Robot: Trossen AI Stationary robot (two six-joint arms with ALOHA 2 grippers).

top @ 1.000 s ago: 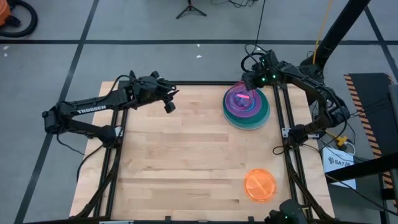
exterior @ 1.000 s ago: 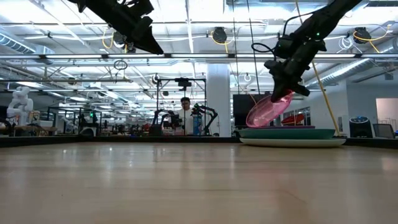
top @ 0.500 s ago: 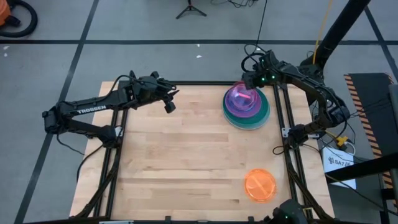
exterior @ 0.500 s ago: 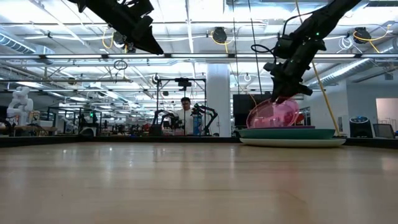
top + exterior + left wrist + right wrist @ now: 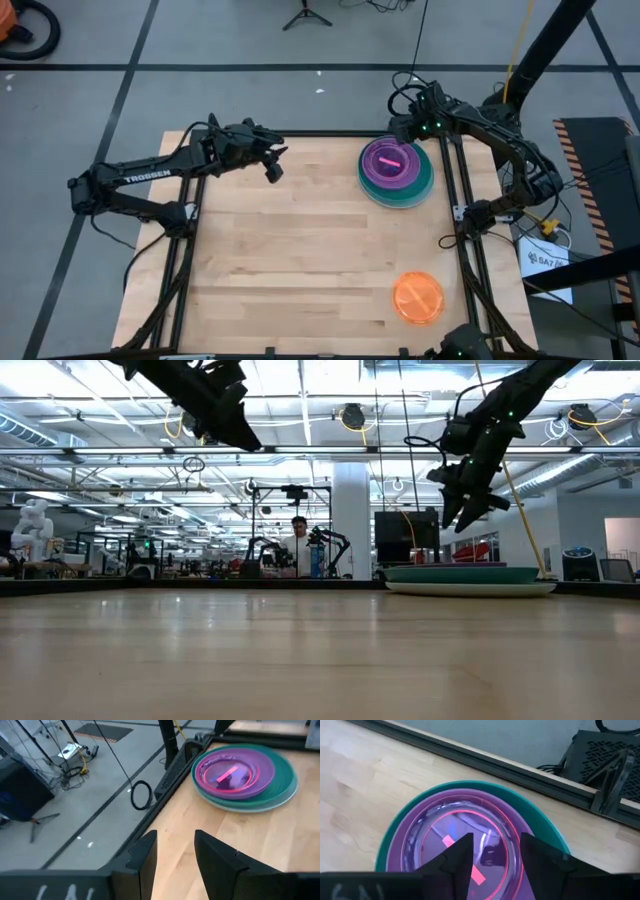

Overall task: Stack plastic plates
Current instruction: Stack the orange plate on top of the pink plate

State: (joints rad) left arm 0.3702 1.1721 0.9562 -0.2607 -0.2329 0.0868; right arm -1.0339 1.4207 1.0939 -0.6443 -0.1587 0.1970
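Note:
The plastic plates stand stacked at the table's far right. A pink-red plate (image 5: 392, 160) lies flat inside a purple plate (image 5: 415, 845), which sits in a dark green plate (image 5: 429, 177); a pale plate (image 5: 470, 589) is at the bottom. An orange plate (image 5: 418, 297) lies alone near the front right. My right gripper (image 5: 466, 512) hangs open just above the stack's far rim, touching nothing; its fingers (image 5: 461, 855) show over the pink-red plate. My left gripper (image 5: 275, 160) stands open in the air over the table's far left part.
Black frame rails (image 5: 450, 190) run along the table's edges, close to the stack. Bare wood (image 5: 300, 250) stretches between the stack, the orange plate and the left arm. A person (image 5: 297, 545) stands far off in the room behind.
My right gripper has opened and let go of the pink-red plate. It held the plate tilted over the stack by its far rim; the plate has dropped and now lies flat inside the purple plate.

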